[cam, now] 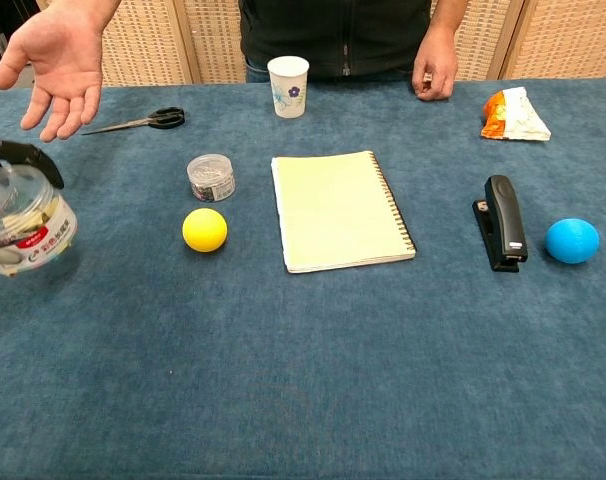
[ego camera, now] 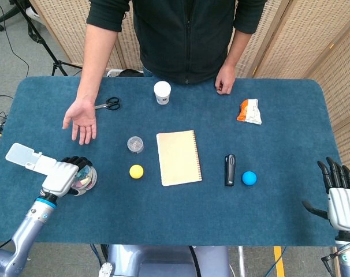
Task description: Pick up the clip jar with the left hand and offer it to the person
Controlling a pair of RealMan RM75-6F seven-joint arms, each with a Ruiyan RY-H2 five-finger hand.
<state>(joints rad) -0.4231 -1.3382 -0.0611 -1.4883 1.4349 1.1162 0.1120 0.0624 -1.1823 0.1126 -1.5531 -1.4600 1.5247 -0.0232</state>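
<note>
The clip jar [ego camera: 89,179] [cam: 27,219] is a clear round tub of coloured clips at the table's left side. My left hand [ego camera: 63,175] grips it from the side, dark fingers [cam: 29,157] curled round it. In the chest view the jar sits a little off the cloth, slightly tilted, with a shadow under it. The person's open palm [ego camera: 81,118] [cam: 53,58] waits beyond the jar, toward the far left edge. My right hand [ego camera: 339,202] hovers open at the near right corner, holding nothing.
A white flat object [ego camera: 25,157] lies just left of my left hand. Close by are a small clear jar [ego camera: 135,143], a yellow ball [ego camera: 136,171] and scissors [ego camera: 108,104]. A notebook [ego camera: 178,157], paper cup [ego camera: 162,92], stapler [ego camera: 230,169], blue ball [ego camera: 249,178] and orange packet [ego camera: 249,111] lie further right.
</note>
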